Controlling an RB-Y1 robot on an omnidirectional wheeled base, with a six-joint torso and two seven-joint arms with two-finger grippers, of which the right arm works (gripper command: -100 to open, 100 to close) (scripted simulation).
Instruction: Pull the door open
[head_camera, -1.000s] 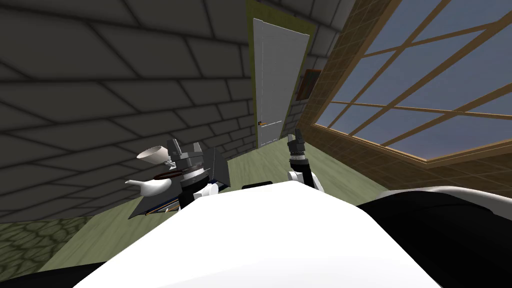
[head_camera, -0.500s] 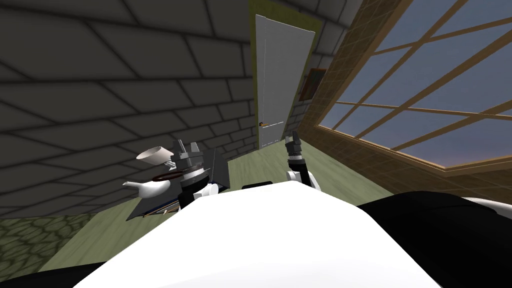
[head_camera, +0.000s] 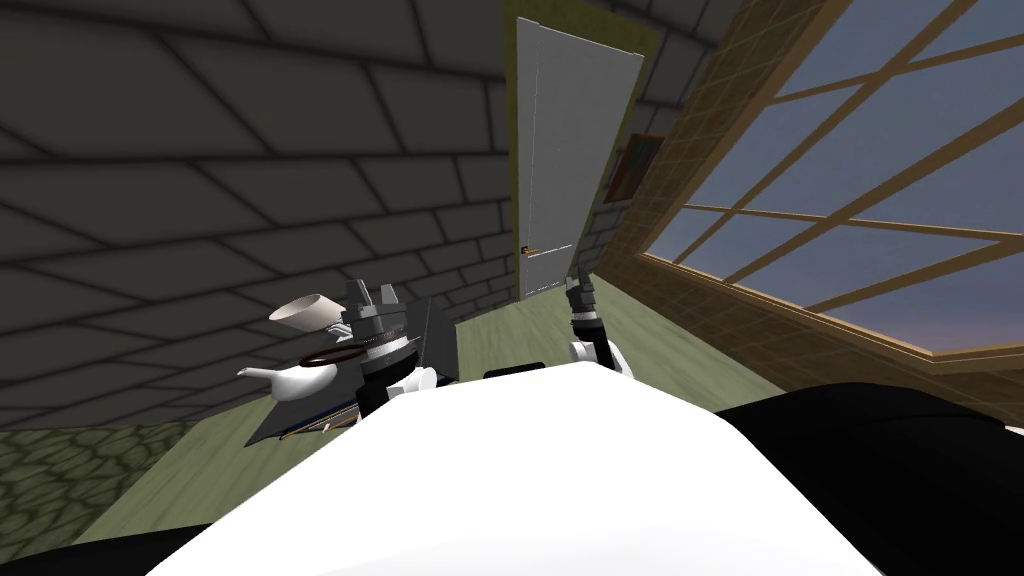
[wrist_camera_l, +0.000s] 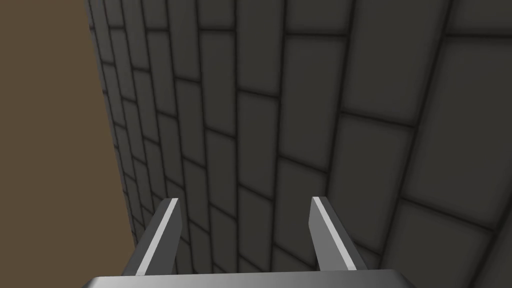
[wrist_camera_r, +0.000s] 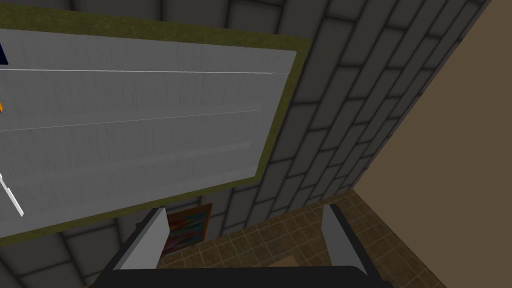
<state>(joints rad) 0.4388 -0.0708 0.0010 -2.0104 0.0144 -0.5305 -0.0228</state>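
Myself closer; door (head_camera: 570, 150) beyond right tool (head_camera: 578, 284)

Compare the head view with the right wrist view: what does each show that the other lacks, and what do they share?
Head view adds: the window, the green floor, the left gripper, and a dark table with a white cup and teapot. Right wrist view adds: the right gripper close up, fingers plainly open, holding nothing. Shared: the grey door, its green frame, the framed picture, the brick wall.
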